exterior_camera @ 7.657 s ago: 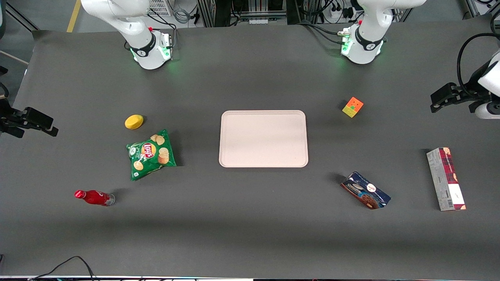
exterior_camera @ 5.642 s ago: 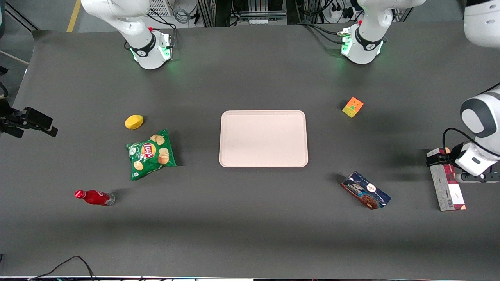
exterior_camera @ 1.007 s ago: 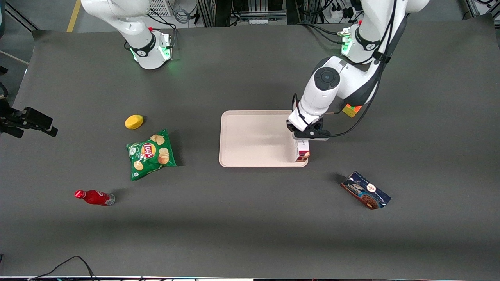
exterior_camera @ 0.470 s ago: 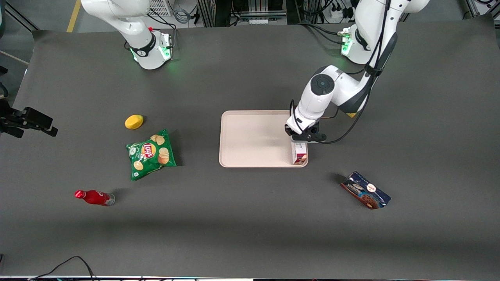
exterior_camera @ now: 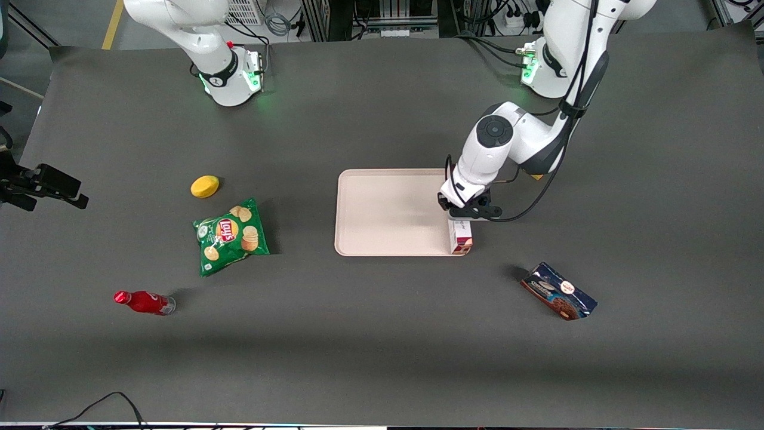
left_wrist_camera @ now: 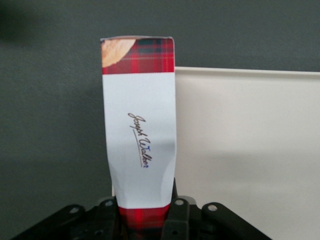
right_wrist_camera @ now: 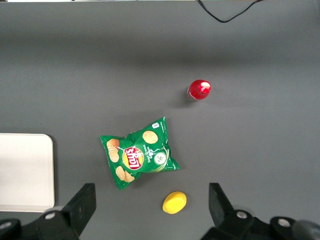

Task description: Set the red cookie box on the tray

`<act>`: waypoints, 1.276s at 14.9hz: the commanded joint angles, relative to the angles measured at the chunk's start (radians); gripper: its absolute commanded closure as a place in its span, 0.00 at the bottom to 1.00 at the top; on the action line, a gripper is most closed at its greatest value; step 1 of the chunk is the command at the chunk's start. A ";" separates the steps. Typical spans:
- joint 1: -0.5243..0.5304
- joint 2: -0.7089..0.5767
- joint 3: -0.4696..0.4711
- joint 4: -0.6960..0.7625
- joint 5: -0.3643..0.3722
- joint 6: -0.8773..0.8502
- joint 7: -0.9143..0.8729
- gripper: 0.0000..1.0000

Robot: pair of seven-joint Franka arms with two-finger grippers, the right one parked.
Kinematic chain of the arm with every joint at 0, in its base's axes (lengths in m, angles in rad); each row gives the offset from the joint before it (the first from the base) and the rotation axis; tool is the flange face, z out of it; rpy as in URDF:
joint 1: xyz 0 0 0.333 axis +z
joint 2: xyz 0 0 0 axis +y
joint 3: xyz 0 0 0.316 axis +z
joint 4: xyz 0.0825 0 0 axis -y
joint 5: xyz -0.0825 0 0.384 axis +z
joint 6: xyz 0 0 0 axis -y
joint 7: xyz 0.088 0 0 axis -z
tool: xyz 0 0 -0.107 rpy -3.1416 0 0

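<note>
- Cookie box (exterior_camera: pixel 461 237) first: the left arm's gripper (exterior_camera: pixel 465 210) has it clamped, one finger on each side of the carton's plaid end, and the wrist view shows the fingers (left_wrist_camera: pixel 176 220) pressed against the sides of the cookie box (left_wrist_camera: pixel 140 135).
- Box sits at the edge of the pink tray (exterior_camera: pixel 388 212) that lies toward the working arm's end of the table, at the corner nearer the front camera; whether it rests on the rim or hangs just above it, I cannot tell.
- From the wrist, the white label with its handwritten script faces up, a cookie picture at the free end, and the tray (left_wrist_camera: pixel 250 150) spreads out just beside the carton, while dark table shows along its other long side.
- Gripper is low over that tray edge, the arm's white elbow joint bent above it.
- Blue cookie box (exterior_camera: pixel 558 291) lies on the table nearer the front camera than the tray, toward the working arm's end, well apart from the box.
- Toward the parked arm's end: green chip bag (exterior_camera: pixel 230 236), a yellow lemon-like thing (exterior_camera: pixel 205 186) just farther from the camera than it, and a red bottle (exterior_camera: pixel 143 302) standing upright, nearer the camera.
</note>
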 commanded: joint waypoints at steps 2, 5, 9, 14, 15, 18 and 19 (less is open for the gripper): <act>-0.019 -0.006 0.028 0.009 0.033 0.003 -0.035 0.00; -0.019 -0.020 0.030 0.020 0.024 -0.008 -0.038 0.00; -0.013 -0.076 0.063 0.172 0.021 -0.268 -0.014 0.00; 0.091 -0.167 0.160 0.325 -0.246 -0.525 0.329 0.00; 0.121 -0.194 0.197 0.325 -0.301 -0.546 0.412 0.00; 0.216 -0.262 0.260 0.357 -0.322 -0.664 0.573 0.00; 0.251 -0.282 0.267 0.380 -0.317 -0.721 0.616 0.00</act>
